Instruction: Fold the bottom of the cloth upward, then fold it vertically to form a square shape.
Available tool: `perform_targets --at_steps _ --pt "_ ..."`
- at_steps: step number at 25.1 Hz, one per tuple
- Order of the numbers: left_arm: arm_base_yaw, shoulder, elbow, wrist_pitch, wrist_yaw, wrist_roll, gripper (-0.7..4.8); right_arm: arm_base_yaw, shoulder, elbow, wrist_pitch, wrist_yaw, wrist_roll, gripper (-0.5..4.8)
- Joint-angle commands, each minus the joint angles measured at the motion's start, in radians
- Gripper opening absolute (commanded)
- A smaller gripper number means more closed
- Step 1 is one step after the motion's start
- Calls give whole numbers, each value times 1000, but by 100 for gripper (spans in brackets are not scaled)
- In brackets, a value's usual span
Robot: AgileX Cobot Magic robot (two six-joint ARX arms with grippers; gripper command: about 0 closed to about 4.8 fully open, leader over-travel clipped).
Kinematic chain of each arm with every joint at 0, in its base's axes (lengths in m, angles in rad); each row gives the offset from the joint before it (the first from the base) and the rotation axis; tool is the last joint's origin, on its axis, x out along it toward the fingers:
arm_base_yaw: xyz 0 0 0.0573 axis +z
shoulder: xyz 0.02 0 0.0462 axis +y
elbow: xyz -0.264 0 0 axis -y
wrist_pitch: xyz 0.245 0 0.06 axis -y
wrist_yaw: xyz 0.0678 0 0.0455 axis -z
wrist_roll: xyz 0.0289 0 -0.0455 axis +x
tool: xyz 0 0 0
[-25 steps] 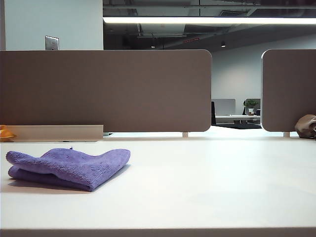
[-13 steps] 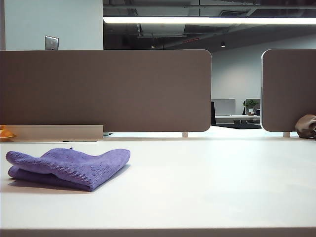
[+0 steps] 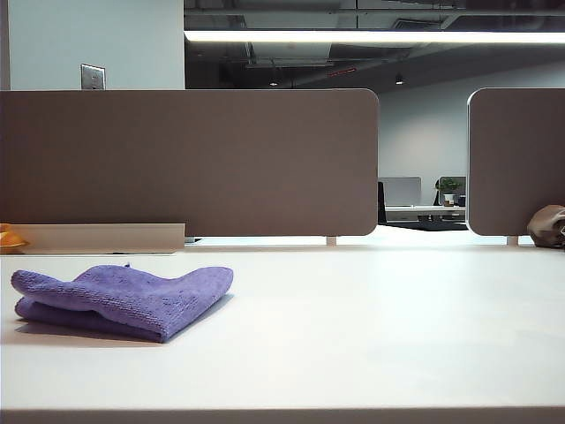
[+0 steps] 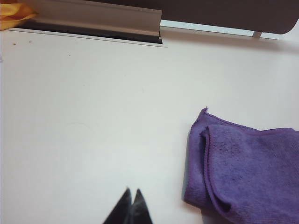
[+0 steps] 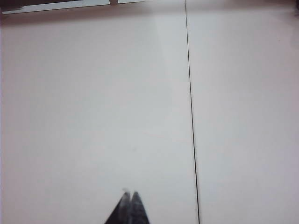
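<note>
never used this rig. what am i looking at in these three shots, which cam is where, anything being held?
It is a two-armed robot at a white table. The wide shot comes from a fixed camera at table level; neither arm appears in it. The other two come from cameras on each wrist, looking past the fingertips. The left gripper is shut and empty, over bare table beside the folded purple cloth. The right gripper is shut and empty too, over bare table near a thin dark seam. Nothing is held. A brownish lump sits far right.
</note>
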Motion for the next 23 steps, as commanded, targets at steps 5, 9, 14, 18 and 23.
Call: perform_targets --at_steps 5,9,14,18,23 --pt "2 0 -3 8 -3 -1 -5 -1 -2 -7 10 2 0 -5" --pt "2 0 -3 8 -3 -1 -5 -1 -18 -7 -2 2 0 -5" --pt "2 0 -3 8 -3 -1 -5 -3 -103 -7 -7 2 0 -5" --pt "2 0 -3 8 -3 -1 -5 -7 -188 -5 -6 2 0 -5" --pt "2 0 -10 26 -3 -1 -5 -50 -280 -4 -4 2 0 -5"
